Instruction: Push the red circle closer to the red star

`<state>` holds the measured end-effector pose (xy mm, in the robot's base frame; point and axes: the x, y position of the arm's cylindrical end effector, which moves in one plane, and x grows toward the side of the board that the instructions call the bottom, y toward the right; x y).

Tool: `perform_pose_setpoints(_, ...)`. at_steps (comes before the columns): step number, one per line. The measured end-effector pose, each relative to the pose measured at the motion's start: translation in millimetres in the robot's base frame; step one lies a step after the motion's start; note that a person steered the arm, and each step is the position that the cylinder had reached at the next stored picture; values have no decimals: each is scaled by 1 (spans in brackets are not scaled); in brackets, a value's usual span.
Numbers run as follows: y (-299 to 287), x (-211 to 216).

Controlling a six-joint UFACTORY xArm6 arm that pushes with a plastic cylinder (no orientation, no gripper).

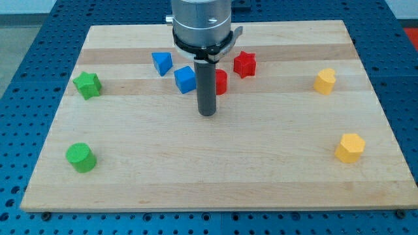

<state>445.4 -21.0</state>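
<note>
Near the upper middle of the wooden surface, the red circle lay just below and to the view's left of the red star, close beside it, though whether the two touched could not be told. The rod hid the circle's left part. The tip rested on the board below the circle, just beside it and toward the view's bottom; it was also just below and to the right of the blue cube. No pincer was fitted to this arm, so no open or closed state applied; the rod alone did the pushing.

Progress, as judged: the task appeared almost done, the circle already standing near the star. What remained, at most, was a short push toward the view's upper right to close any leftover gap. The cube sat a little behind and to the left of the rod's tip and might be nudged by a careless stroke.

Count of blocks, eight in all:
- Red, two: the circle and the star.
- Blue, two: the cube and a blue triangle to its upper left.
- Green, two: a green star and a green circle at the view's left.
- Yellow, two: one upper yellow block and one lower yellow block at the view's right, shapes unclear.
</note>
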Motion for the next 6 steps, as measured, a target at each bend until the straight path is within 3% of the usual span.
perform_pose_setpoints(6,7,-26)
